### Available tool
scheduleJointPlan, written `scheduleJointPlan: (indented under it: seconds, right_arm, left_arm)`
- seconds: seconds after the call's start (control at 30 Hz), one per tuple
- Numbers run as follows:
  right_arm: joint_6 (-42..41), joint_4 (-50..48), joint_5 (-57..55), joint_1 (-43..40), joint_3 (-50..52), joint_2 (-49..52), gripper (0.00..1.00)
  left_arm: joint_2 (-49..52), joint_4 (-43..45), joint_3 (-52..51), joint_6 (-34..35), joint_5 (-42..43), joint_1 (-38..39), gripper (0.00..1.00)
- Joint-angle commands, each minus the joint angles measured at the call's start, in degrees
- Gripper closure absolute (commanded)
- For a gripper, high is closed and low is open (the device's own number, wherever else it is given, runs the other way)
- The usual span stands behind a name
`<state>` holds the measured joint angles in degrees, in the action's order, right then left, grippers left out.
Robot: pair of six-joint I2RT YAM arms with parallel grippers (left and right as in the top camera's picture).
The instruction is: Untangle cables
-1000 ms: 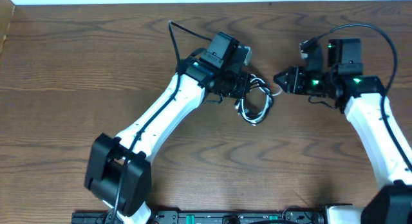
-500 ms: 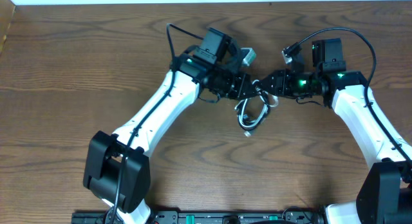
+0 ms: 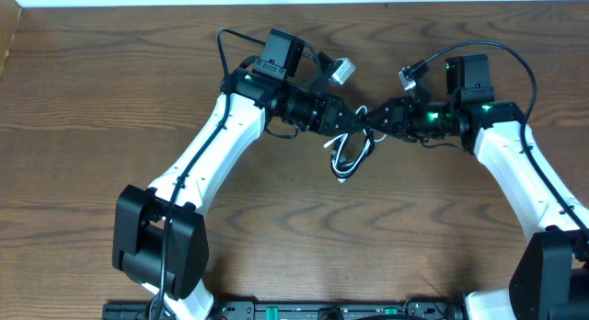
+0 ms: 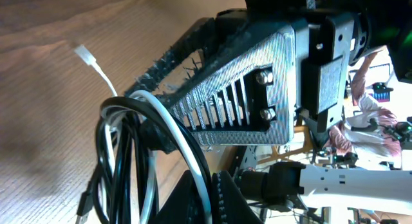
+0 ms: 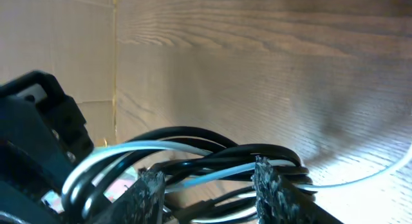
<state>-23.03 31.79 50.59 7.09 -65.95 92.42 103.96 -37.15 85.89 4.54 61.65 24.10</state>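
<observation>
The black and white cables (image 3: 346, 158) hang in a tangled bunch of loops between my two grippers, over the middle of the wooden table. My left gripper (image 3: 356, 119) is shut on a white strand and a black strand; the left wrist view shows the pinch at its jaws (image 4: 211, 199), with the white cable (image 4: 175, 130), the black cable (image 4: 129, 153) and a white plug (image 4: 84, 54). My right gripper (image 3: 375, 120) meets it from the right. Its fingers (image 5: 209, 185) stand apart, with black strands (image 5: 193, 135) and white strands (image 5: 129, 149) running between them.
The table top (image 3: 110, 99) is brown wood, with its back edge (image 3: 276, 7) against a white wall. Thick black arm wires loop above both wrists (image 3: 515, 53). The right gripper's ribbed finger (image 4: 251, 89) fills the left wrist view.
My right gripper came in from the right and reached the tangle. My left gripper rose and turned with the cables.
</observation>
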Motion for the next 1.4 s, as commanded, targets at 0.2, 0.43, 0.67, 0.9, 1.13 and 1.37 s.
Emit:
scheduleJointPlan:
  seconds: [0.2, 0.43, 0.67, 0.9, 1.13, 1.37]
  right_arm:
    - [-9.8, -3.4, -0.2, 4.0, -0.9, 2.1, 0.57]
    - [-12.3, -5.2, 0.0, 5.0, -1.0, 7.8, 0.68]
    - [-9.8, -4.7, 0.0, 3.0, -1.0, 9.6, 0.99]
    - [-0.3, 3.5, -9.0, -2.0, -1.0, 9.6, 0.99]
    - [1.5, 12.6, -36.2, -5.9, -1.0, 9.6, 0.99]
    - [4.7, 14.4, -36.4, -5.9, -1.0, 9.6, 0.99]
  left_arm:
    - [0.2, 0.0, 0.3, -1.0, 2.8, 0.0, 0.92]
    - [0.2, 0.0, 0.3, -1.0, 2.8, 0.0, 0.93]
    - [0.2, 0.0, 0.3, -1.1, 2.6, -0.4, 0.92]
    - [0.2, -3.1, 0.3, -0.9, -1.1, -4.1, 0.93]
    - [0.2, -5.1, 0.3, -0.9, -1.3, -7.4, 0.93]
    - [0.2, -5.4, 0.3, -0.9, -5.9, -6.8, 0.92]
